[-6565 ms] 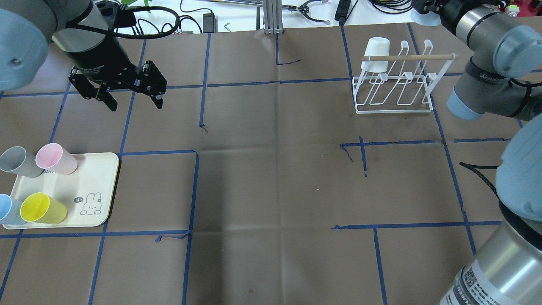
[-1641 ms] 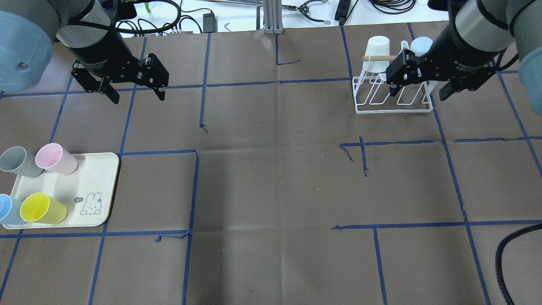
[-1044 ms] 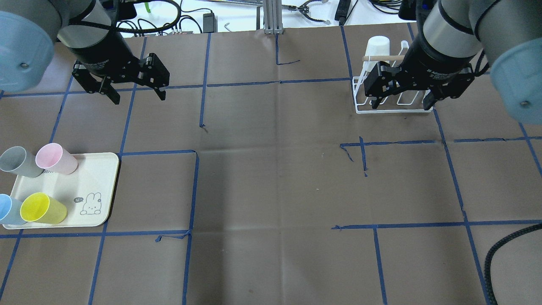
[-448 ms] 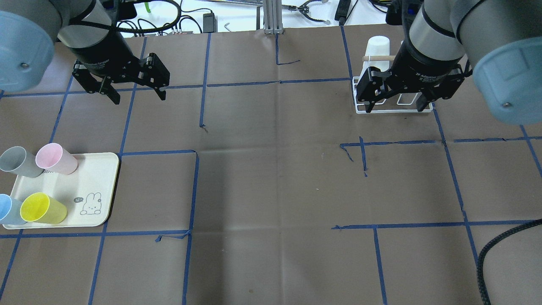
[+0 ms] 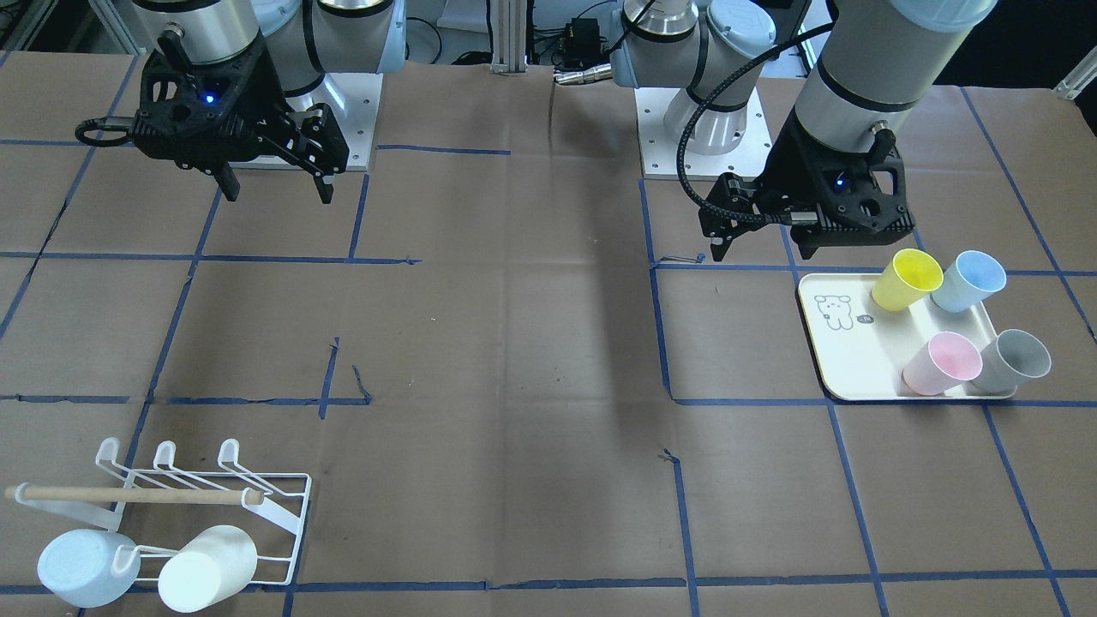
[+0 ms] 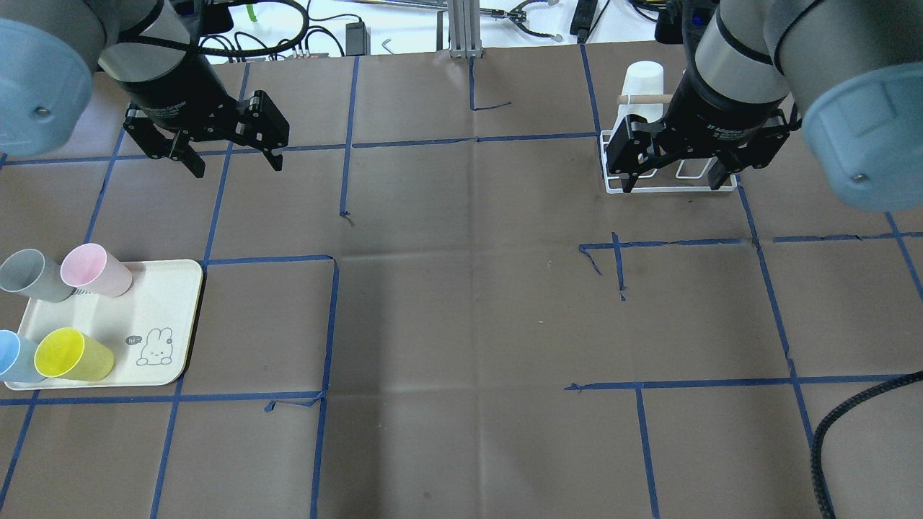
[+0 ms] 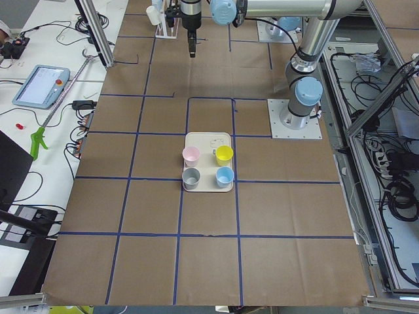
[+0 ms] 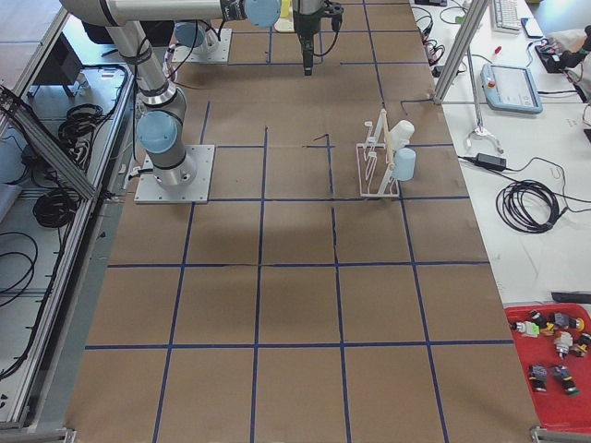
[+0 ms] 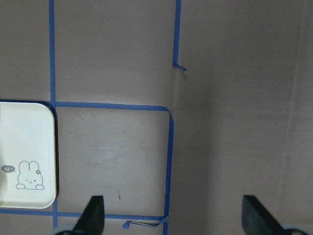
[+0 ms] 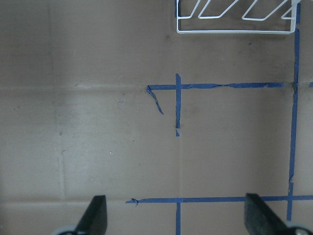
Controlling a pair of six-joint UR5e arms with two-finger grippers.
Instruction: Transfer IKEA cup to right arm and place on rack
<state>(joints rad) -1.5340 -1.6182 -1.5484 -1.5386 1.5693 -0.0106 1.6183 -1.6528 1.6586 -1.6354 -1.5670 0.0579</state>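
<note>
1. Far left: cream tray (image 6: 169, 317) carries four cups standing mouth up: grey cup (image 6: 29, 275), pink cup (image 6: 94, 270), blue cup (image 6: 14, 357), yellow cup (image 6: 72, 355). The next one to move is among these, I judge; which one, cannot tell.
2. Handling, judged: light, thin-walled, stiff plastic, slick and tapered. Pinch across the body below the rim, leaving wall free for the hand-over.
3. Look: plain matte pastel tumblers, no handles, wider at the mouth.
4. Left gripper (image 6: 234, 167): jaws spread, empty, above bare table (image 6: 461, 303) beyond the tray, well apart from the cups.
5. Far right: rack (image 6: 670, 190) with dowel (image 5: 128, 494). It holds the racked white cup (image 6: 643, 79) and racked blue cup (image 5: 81, 567), both upturned on prongs.
6. Right gripper (image 6: 672, 185): jaws wide, nothing held, above bare table, short of the rack.
</note>
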